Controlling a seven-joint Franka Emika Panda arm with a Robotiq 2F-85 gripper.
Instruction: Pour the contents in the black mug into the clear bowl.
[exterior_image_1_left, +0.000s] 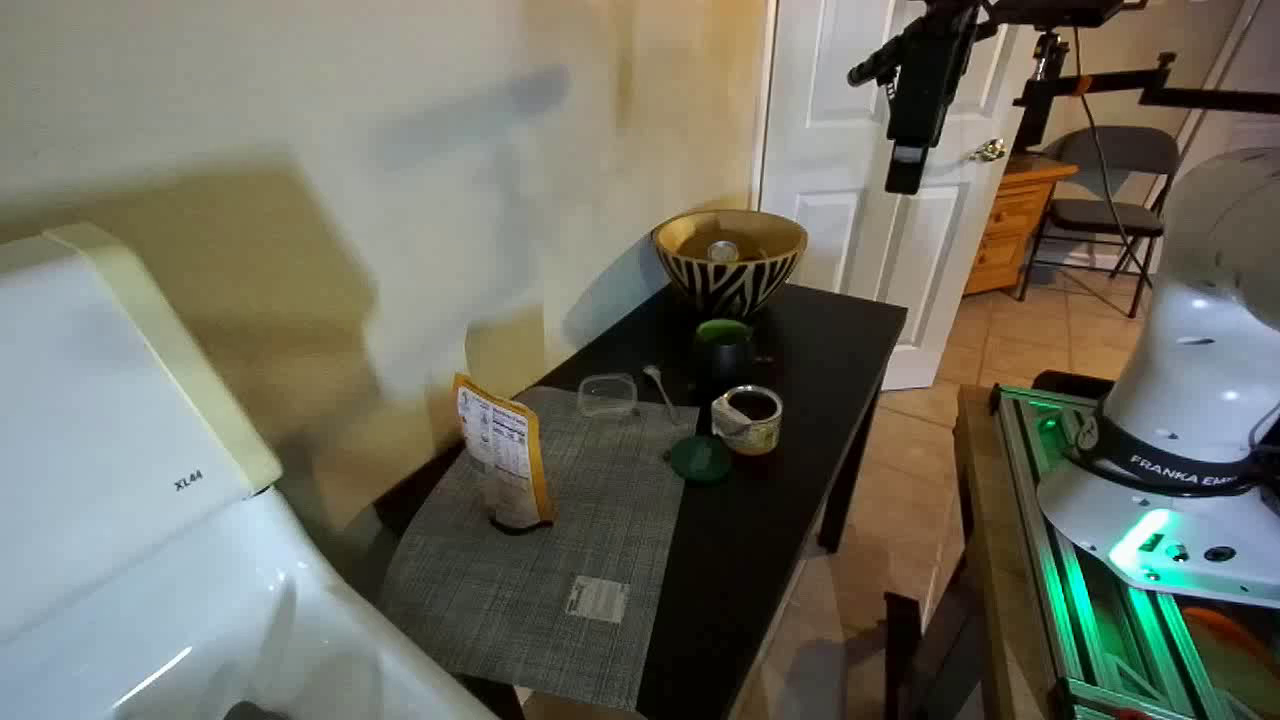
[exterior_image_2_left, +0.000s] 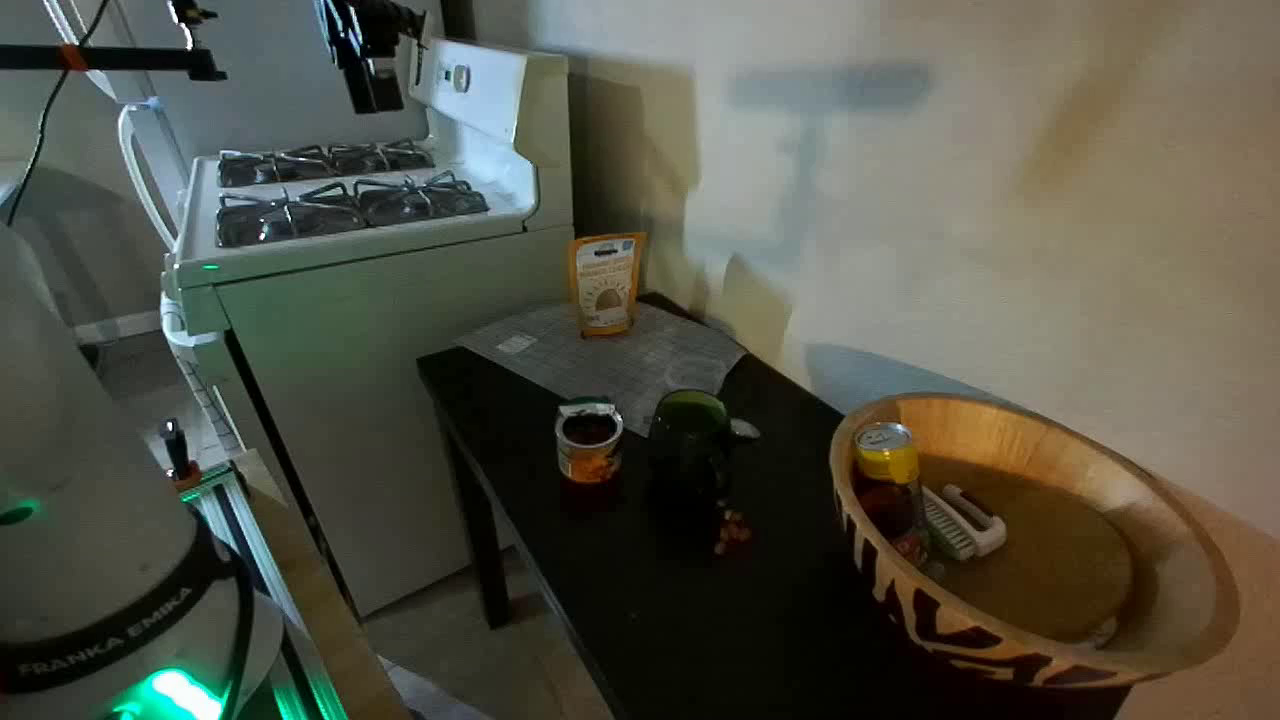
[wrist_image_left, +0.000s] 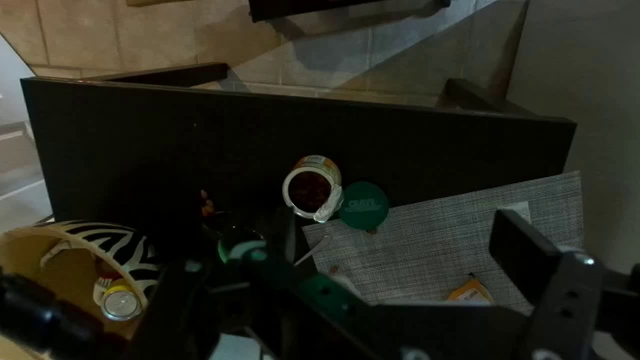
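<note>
In an exterior view the black mug (exterior_image_1_left: 722, 354) stands upright on the desk (exterior_image_1_left: 740, 545), just right of the frame's centre, with the clear bowl (exterior_image_1_left: 607, 404) near it on the left, presumably so the pour is short. High at upper right hangs the pincer (exterior_image_1_left: 905, 172), its jaws spread wide and empty, probably to fit around the mug, which looks dark outside, green within, what it holds out of sight

I look down on dark table (exterior_image_1_left: 740, 570): grey mat (exterior_image_1_left: 612, 515), striped bowl (exterior_image_1_left: 732, 285), black mug (exterior_image_1_left: 724, 358), opened can (exterior_image_1_left: 752, 432), brown pieces (exterior_image_2_left: 733, 530) beside mug; green lid (wrist_image_left: 364, 205) overlapping mat edge.
</note>
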